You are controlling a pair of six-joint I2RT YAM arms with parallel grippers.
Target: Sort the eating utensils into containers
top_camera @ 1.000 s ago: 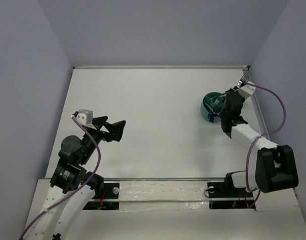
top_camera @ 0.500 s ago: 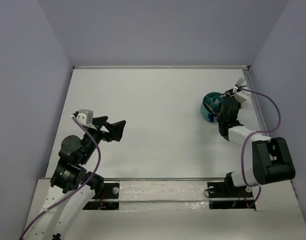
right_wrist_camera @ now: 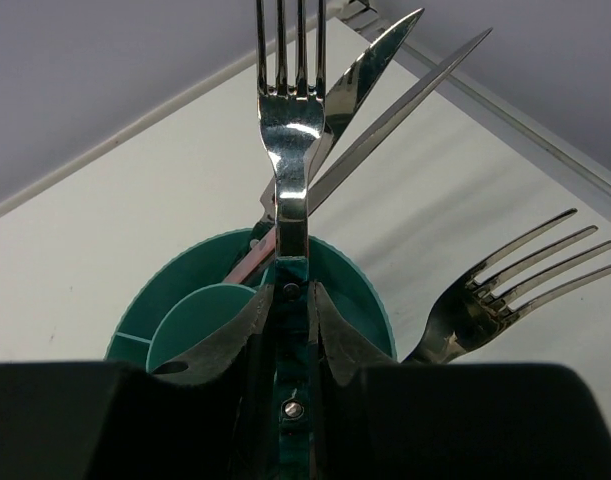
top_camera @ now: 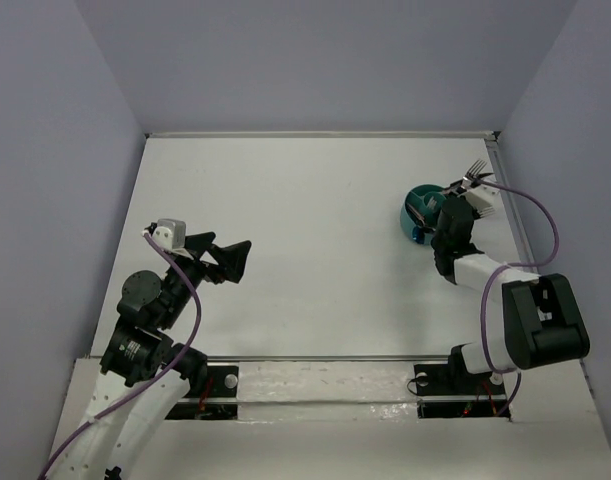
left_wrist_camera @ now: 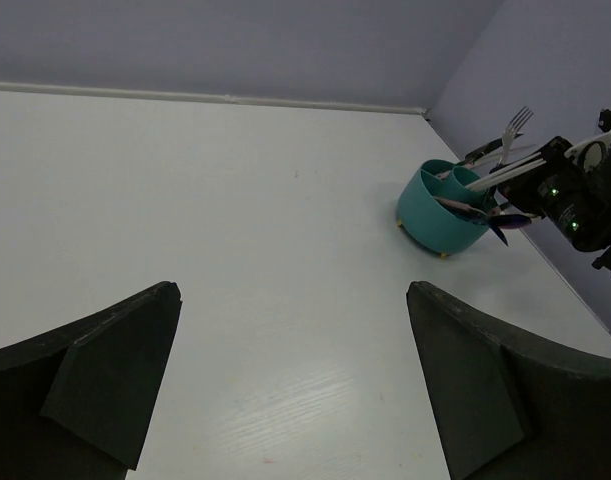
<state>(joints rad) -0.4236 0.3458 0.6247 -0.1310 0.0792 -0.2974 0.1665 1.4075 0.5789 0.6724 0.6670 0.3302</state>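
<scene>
At the bottom centre of my right wrist view, my right gripper [right_wrist_camera: 290, 320] is clamped on the handle of a silver fork [right_wrist_camera: 285, 110]. It looks stiff, light and slick, so it is best pinched on the handle's flat faces. Its long axis runs straight up the frame, tines at the top edge, with the teal cup [right_wrist_camera: 360, 275] just behind at mid-frame. My left gripper [left_wrist_camera: 293, 290] is spread wide on nothing.

Above the cup [right_wrist_camera: 345, 265], forks [right_wrist_camera: 290, 120] and knives [right_wrist_camera: 370, 65] jut out; the side wall [top_camera: 560, 110] stands near.
</scene>
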